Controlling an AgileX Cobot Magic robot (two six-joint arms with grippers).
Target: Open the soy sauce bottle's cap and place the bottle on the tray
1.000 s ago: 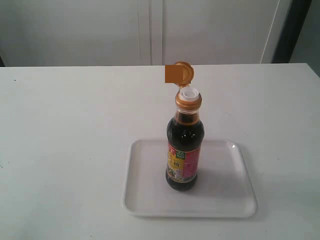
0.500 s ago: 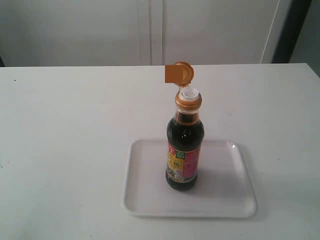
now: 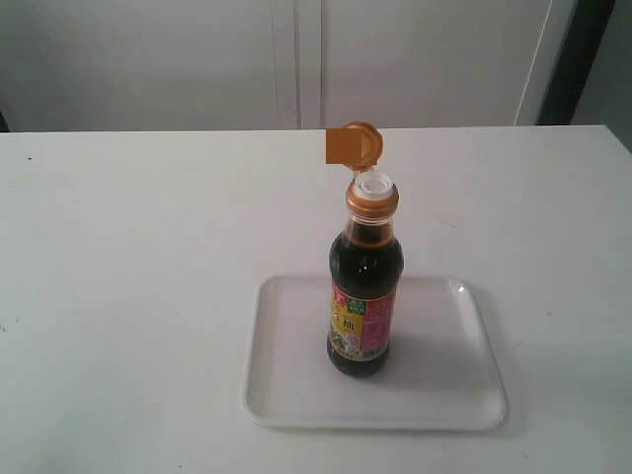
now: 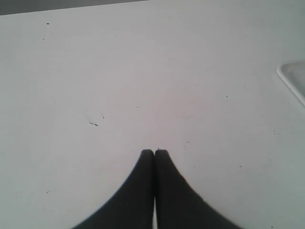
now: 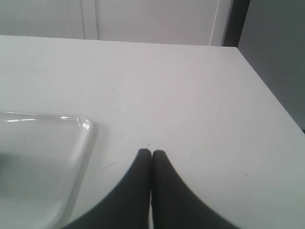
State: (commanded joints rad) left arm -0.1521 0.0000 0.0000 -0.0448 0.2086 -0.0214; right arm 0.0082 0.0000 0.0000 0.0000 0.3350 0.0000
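Observation:
The soy sauce bottle stands upright in the middle of the white tray in the exterior view. Its golden-orange cap has the hinged lid flipped up and back, baring the white pour spout. Neither arm shows in the exterior view. My left gripper is shut with nothing in it, over bare table, with a corner of the tray at the picture's edge. My right gripper is also shut and empty, beside the tray's corner. The bottle is out of the left wrist view, and only a dark sliver of its base shows at the left edge of the right one.
The white table spreads around the tray. Behind it stand pale cabinet doors and a dark vertical strip at the back right. The table's right edge shows in the right wrist view.

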